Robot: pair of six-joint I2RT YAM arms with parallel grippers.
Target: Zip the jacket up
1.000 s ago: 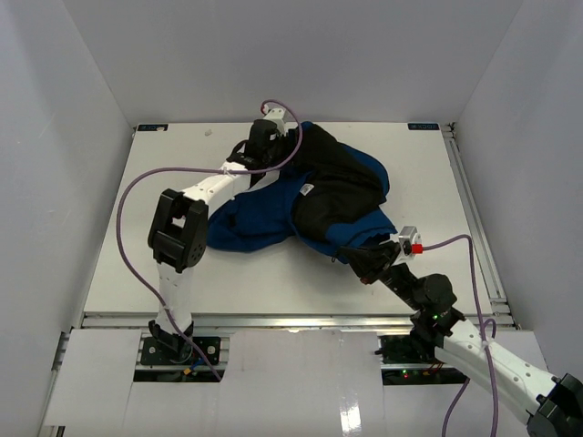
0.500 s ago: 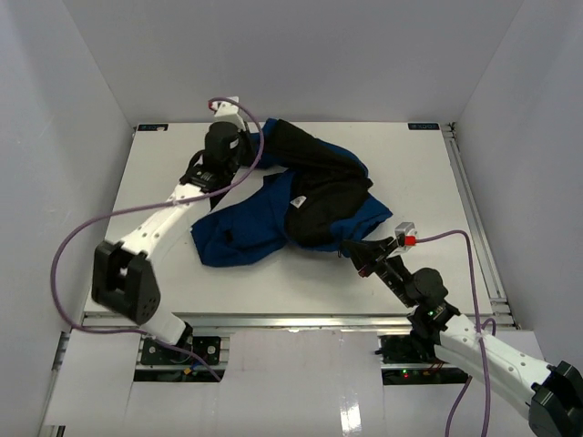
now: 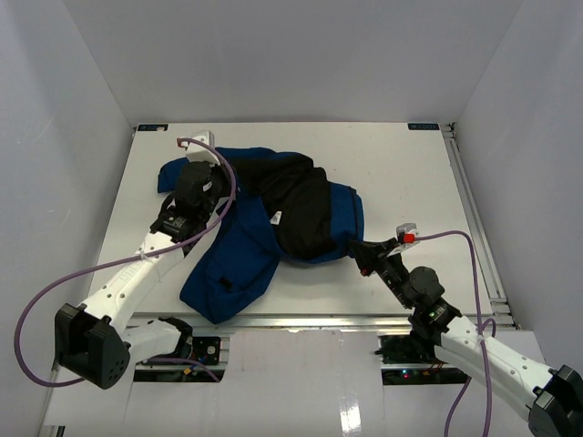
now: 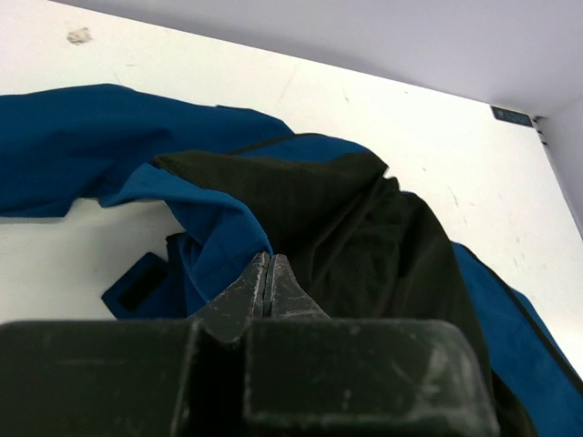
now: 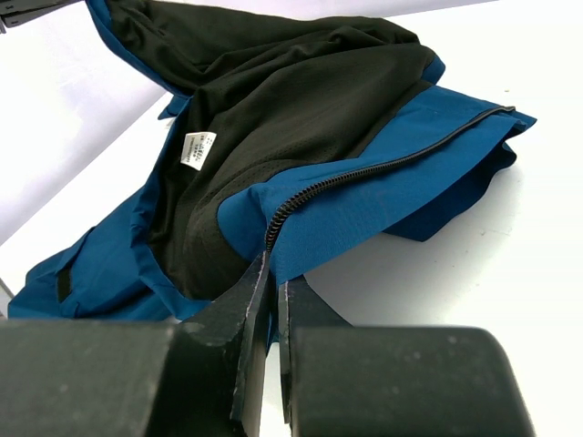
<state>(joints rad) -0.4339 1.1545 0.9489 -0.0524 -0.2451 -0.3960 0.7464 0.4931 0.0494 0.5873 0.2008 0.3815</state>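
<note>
Two grippers are both biting into the jacket (image 3: 239, 250), which is lying crumpled and open on the table (image 3: 410, 173). The left gripper (image 4: 271, 261) is pinching a folded blue edge right at its tips, jaws together, with black lining bunching just beyond. The right gripper (image 5: 271, 273) is clamping the blue hem where the zipper (image 5: 364, 173) is ending just ahead of its tips, a white label (image 5: 197, 150) lying farther off to its left.

Both arms pair white link shells (image 3: 127, 284) with black joint housings (image 3: 88, 343). The left claw (image 4: 271, 273) and right claw (image 5: 271, 273) have matte black, tapered, scuffed fingers. A purple cable (image 3: 446, 235) trails behind each claw; just behind the right one sits a white block (image 3: 406, 228) with perhaps a red cap (image 3: 416, 238).
</note>
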